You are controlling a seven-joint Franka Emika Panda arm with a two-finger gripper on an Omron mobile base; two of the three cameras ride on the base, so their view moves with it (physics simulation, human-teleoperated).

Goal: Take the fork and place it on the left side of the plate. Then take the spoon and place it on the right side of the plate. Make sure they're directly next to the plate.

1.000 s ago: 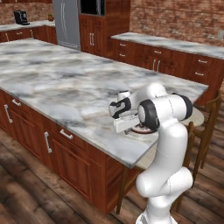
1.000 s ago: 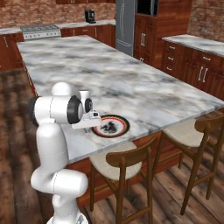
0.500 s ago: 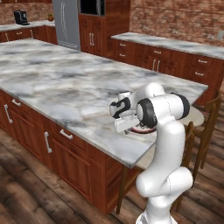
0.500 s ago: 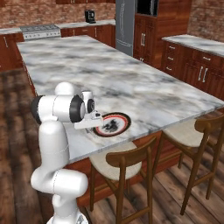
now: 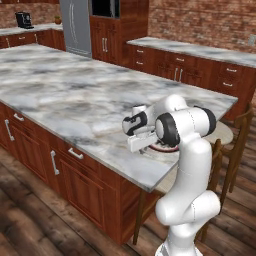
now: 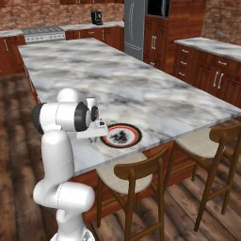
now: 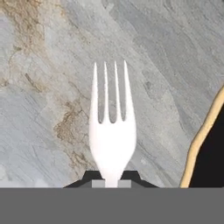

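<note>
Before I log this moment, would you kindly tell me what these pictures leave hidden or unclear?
- Fork: hand view, its handle is cut off at the bottom between the claw tips.
- Plate: hand view, just a rim arc, the rest cut off by the right edge. In the left base view the plate lies mostly behind the arm.
- Whether the fork touches the counter: cannot tell.
- Spoon: I cannot make it out.

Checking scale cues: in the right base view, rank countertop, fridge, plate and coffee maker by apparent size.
1. Countertop
2. Fridge, though it stands far back
3. Plate
4. Coffee maker, also distant, so its true size is unsure
</note>
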